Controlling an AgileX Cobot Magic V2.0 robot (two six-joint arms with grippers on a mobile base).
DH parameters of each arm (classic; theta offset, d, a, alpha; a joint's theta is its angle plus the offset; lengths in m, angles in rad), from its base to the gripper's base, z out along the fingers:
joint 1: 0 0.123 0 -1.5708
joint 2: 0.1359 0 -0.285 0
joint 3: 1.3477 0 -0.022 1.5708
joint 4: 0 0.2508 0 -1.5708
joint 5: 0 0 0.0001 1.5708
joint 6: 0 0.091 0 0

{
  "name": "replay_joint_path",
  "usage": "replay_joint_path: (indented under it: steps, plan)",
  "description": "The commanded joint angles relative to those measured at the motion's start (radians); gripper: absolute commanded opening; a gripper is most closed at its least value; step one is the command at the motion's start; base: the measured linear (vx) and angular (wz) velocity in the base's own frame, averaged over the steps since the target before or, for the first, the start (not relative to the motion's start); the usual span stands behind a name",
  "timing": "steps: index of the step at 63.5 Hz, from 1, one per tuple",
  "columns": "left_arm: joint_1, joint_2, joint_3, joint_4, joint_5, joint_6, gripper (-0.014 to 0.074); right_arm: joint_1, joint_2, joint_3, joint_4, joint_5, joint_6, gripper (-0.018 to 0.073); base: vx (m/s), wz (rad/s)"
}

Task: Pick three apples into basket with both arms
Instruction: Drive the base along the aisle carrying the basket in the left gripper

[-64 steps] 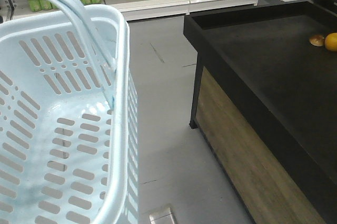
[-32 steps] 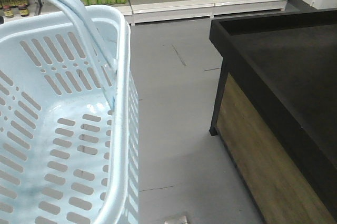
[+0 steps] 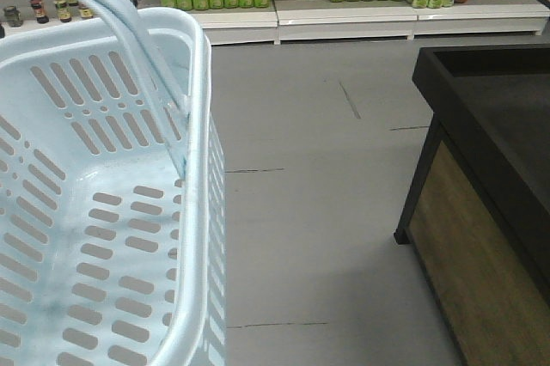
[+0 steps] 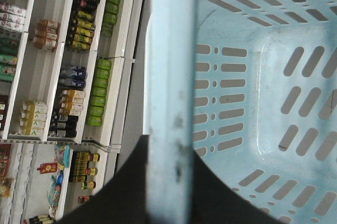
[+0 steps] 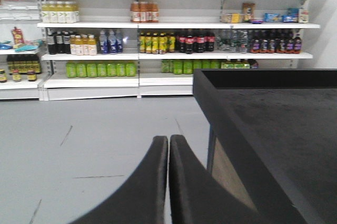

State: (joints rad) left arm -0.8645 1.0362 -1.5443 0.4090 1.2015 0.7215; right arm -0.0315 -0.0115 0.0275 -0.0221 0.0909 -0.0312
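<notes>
Counter (image 3: 498, 100) slid right — 1 basket (image 3: 103, 211), 2 right fingers (image 5: 142, 192) touching.

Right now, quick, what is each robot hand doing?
Left gripper: closed on the basket handle.
Right gripper: closed, holding nothing.
</notes>
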Motion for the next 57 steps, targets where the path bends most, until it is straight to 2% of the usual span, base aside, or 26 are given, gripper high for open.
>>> replay_joint_path:
  steps: [1, 57]
  plan:
    - [0.002, -0.007, -0.029, 0.023, -0.079, -0.017, -0.0006, -0.007, -0.014, 0.014, -0.008, -0.077, 0.002, -0.0009, 0.08, 0.25]
    - [0.002, -0.007, -0.029, 0.023, -0.079, -0.017, -0.0006, -0.007, -0.014, 0.014, -0.008, -0.077, 0.002, -0.0009, 0.08, 0.17]
